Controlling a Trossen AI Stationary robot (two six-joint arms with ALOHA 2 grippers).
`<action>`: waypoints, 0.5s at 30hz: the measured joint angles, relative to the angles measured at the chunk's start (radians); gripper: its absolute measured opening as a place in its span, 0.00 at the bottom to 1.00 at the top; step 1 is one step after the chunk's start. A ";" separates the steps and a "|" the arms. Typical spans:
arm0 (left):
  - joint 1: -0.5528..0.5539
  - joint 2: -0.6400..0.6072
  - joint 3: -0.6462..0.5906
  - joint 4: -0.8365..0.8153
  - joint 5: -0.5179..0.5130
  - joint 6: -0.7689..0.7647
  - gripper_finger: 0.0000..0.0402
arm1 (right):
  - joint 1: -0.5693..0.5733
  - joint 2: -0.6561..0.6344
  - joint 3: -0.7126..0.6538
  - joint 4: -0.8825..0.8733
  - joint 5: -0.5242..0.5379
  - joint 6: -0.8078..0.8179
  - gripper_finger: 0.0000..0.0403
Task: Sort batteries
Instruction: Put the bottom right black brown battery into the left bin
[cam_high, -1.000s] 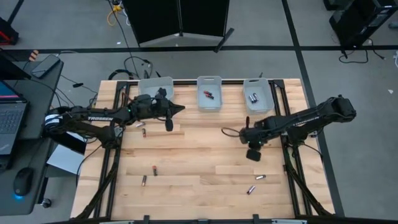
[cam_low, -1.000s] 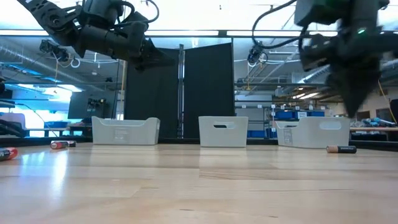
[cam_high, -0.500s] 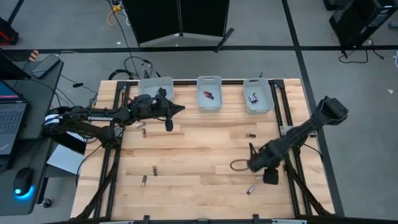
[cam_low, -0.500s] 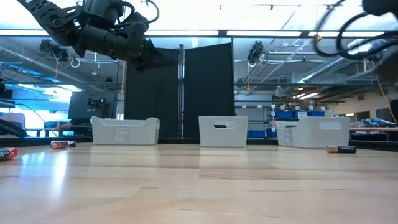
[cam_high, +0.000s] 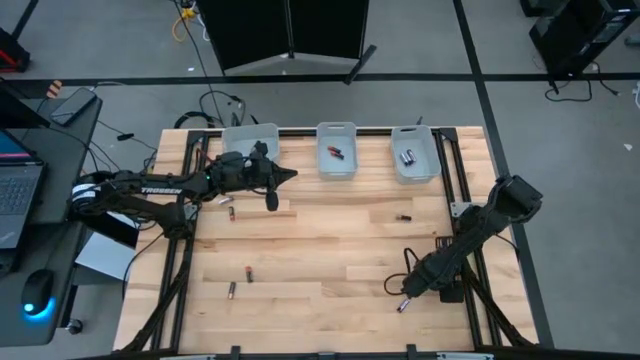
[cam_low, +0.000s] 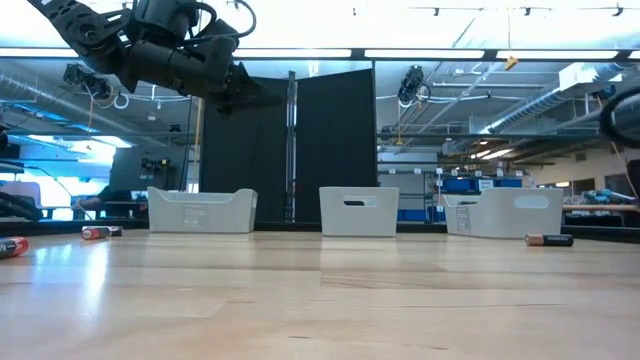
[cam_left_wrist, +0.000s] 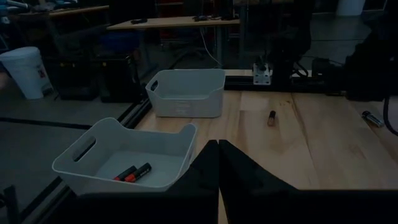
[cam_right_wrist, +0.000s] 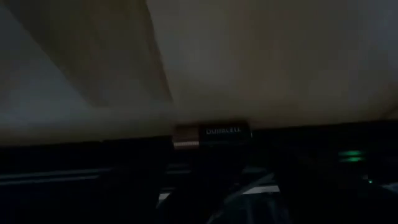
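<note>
Batteries lie scattered on the wooden table: one (cam_high: 404, 217) at the right middle, two (cam_high: 232, 212) at the left, two (cam_high: 248, 273) (cam_high: 231, 290) near the front left, one (cam_high: 404, 305) at the front right. My right gripper (cam_high: 396, 288) is tipped down, open, just above that front-right battery. In the right wrist view a black battery (cam_right_wrist: 211, 134) lies flat on the wood just ahead of the fingers. My left gripper (cam_high: 290, 175) hangs shut and empty in the air in front of the left bin (cam_high: 250, 140).
Three pale bins line the far edge: the middle holds two black and red batteries, and the right (cam_high: 413, 152) also holds some. The left arm reaches over the table's far left. A laptop and mouse sit off the table's left side.
My right gripper has swung from the table's middle right toward the near edge, sunk and tipped steeply downward, its fingers opening on the way. It now hangs over the front-right batteries and covers the silver one that lay there.
</note>
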 joint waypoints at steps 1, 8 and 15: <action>0.000 0.000 0.000 0.000 0.000 0.000 0.02 | 0.005 0.008 0.000 0.003 0.000 -0.013 0.74; 0.000 0.000 0.000 -0.006 0.000 0.000 0.02 | 0.022 0.024 -0.052 0.083 -0.018 -0.022 0.74; 0.000 0.000 0.000 -0.012 0.000 0.000 0.02 | 0.041 0.020 -0.108 0.131 -0.054 -0.028 0.73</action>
